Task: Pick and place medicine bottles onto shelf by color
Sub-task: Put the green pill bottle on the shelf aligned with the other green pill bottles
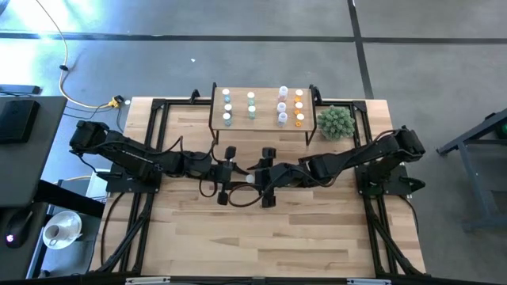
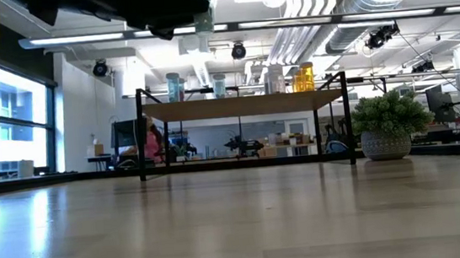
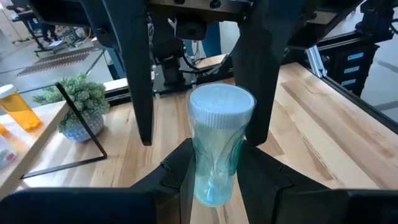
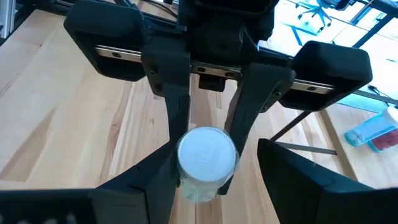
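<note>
Pale blue-green plastic under a white ribbed cap: that is the bottle (image 3: 219, 143) my left tool (image 3: 219, 180) has clamped. Its two fingers are pressed against the lower body and the bottle stands upright between them. From table height the bottle hangs well clear of the table (image 1: 277, 237), under the dark mass of both arms.

My right tool (image 4: 214, 180) faces the left one head-on, tip to tip, over the middle of the table. Its fingers stand wide, one on each side of the same bottle near the cap. Both fingers look to be against the bottle, so this tool has a grip on it too.

Beyond both tools, toward the far edge of the table, stands the shelf (image 1: 261, 120), a light-wood board on thin black legs. Small bottles stand on it in rows sorted by colour. Counting from the left tool's side to the right tool's side, these are the blue bottles (image 1: 226, 107), green bottles (image 1: 251, 105), white bottles (image 1: 283, 107) and orange bottles (image 1: 299, 108).

Just beside the shelf's end on the right tool's side sits a spiky green plant (image 1: 335, 121) in a small pot, well apart from either tool.
</note>
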`<state>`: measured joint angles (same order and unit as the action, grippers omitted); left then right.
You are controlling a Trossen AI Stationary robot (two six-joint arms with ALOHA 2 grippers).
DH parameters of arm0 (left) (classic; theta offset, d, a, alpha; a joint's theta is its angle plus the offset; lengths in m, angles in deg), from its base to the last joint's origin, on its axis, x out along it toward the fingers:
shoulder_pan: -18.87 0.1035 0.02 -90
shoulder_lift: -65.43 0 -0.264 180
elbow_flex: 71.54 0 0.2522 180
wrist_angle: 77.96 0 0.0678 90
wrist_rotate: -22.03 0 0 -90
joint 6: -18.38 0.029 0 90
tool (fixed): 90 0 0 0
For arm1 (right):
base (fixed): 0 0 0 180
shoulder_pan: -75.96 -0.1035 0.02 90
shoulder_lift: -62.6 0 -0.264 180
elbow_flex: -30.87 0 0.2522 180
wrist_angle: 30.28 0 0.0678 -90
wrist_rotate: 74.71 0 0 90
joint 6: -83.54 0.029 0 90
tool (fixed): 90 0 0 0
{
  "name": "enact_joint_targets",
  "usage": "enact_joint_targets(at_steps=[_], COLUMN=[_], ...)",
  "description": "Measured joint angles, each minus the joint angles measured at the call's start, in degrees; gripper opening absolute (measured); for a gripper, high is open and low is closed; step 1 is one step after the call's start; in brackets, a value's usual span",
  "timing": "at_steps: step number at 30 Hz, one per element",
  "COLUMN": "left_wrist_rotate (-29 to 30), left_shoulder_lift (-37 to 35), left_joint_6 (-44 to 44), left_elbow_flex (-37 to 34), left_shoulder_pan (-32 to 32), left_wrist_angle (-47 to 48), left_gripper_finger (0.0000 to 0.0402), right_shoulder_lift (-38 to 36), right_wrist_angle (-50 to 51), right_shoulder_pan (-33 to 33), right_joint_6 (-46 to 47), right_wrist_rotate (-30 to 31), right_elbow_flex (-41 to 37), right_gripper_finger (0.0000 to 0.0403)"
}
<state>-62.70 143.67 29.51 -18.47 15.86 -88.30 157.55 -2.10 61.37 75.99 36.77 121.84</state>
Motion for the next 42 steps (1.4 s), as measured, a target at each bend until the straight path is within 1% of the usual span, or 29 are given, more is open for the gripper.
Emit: enact_joint_targets(at_steps=[3, 10, 13, 15, 19, 21, 25, 27, 32, 38, 42], left_wrist_rotate=[0.1, 0.18, 0.17, 0.8, 5.53, 7.0, 7.45, 7.99, 8.27, 8.23, 8.2], left_shoulder_lift=[0.0, -0.02, -0.02, -0.02, -0.02, -0.02, -0.21, -1.29, -5.81, -13.23, -18.35], left_joint_6=[-0.45, -0.54, -0.52, -0.54, -3.22, -3.25, -2.96, -2.66, -1.5, -1.52, -2.12], left_elbow_flex=[0.0, 0.0, 0.0, 0.0, 0.0, 0.0, 0.0, 0.0, 0.0, 0.04, 0.07], left_shoulder_pan=[-0.02, 0.0, 0.0, -0.02, -0.11, -0.11, -0.11, -0.06, 0.0, 0.0, -0.01], left_wrist_angle=[-0.04, -0.02, 0.07, 0.04, 0.04, 0.09, 0.21, 1.25, 6.27, 15.81, 21.47], left_gripper_finger=[0.009, 0.0104, 0.0112, 0.0116, 0.0129, 0.014, 0.0168, 0.0181, 0.0204, 0.0205, 0.0205], right_shoulder_lift=[0.0, 0.0, 0.0, 0.0, -0.02, -0.03, -0.03, -0.03, -0.46, -3.37, -5.63], right_wrist_angle=[0.0, 0.07, 0.32, 0.83, 1.39, 1.59, 1.46, 1.06, 1.18, 0.2, -3.11], right_shoulder_pan=[-0.02, -0.02, -0.02, -0.02, 0.04, 0.13, 0.03, 0.03, 0.98, 4.12, 7.58], right_joint_6=[0.0, 0.0, 0.02, 0.02, 1.03, 1.27, 1.27, 1.19, 1.18, 1.14, 1.02], right_wrist_rotate=[-0.17, -1.03, -1.09, -1.06, -0.67, -0.42, -0.16, 1.17, 2.12, 2.34, 2.29], right_elbow_flex=[0.0, 0.0, 0.0, 0.0, 0.0, -0.01, -0.02, -0.02, -0.02, -0.02, -0.02], right_gripper_finger=[0.0187, 0.0109, 0.0091, 0.009, 0.0103, 0.0107, 0.0105, 0.0103, 0.0103, 0.0103, 0.0103])
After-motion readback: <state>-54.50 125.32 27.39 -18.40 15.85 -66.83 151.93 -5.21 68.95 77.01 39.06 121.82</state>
